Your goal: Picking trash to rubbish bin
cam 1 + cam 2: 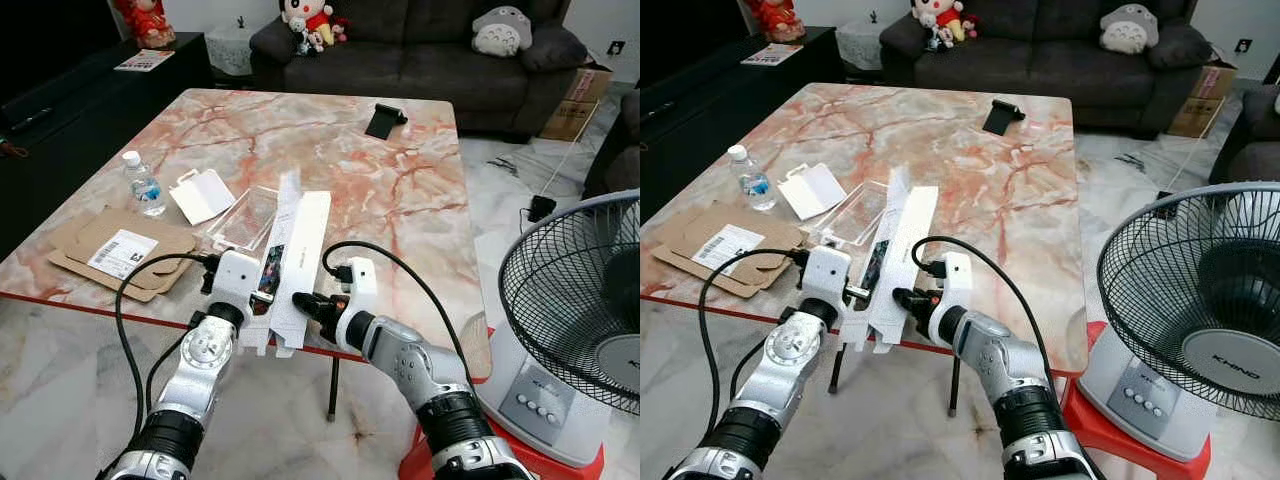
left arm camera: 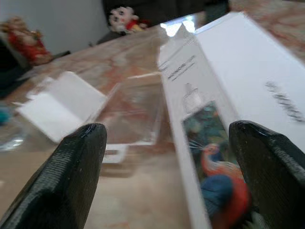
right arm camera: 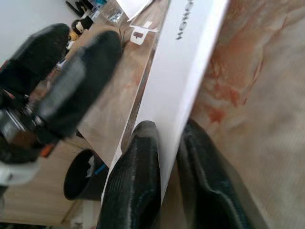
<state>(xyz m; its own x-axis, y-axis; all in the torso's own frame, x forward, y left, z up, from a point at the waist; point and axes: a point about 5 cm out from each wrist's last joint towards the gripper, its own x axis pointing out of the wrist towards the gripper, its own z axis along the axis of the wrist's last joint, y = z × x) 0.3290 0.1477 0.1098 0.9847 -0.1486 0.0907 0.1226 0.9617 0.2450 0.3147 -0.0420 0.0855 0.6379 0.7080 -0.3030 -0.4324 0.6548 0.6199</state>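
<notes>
Right gripper [image 1: 303,301] is pinched on the near end of the white phone box [image 1: 292,262] overhanging the worktop [image 1: 400,190] edge, left gripper [image 1: 262,292] spread wide beside it; I'd move left away open and lift the box with right alone, keeping it level.

The white box [image 3: 190,57] carries grey lettering reading "HONOR" along its face. The fan [image 1: 1200,300] hub shows the brand "KHIND".
</notes>
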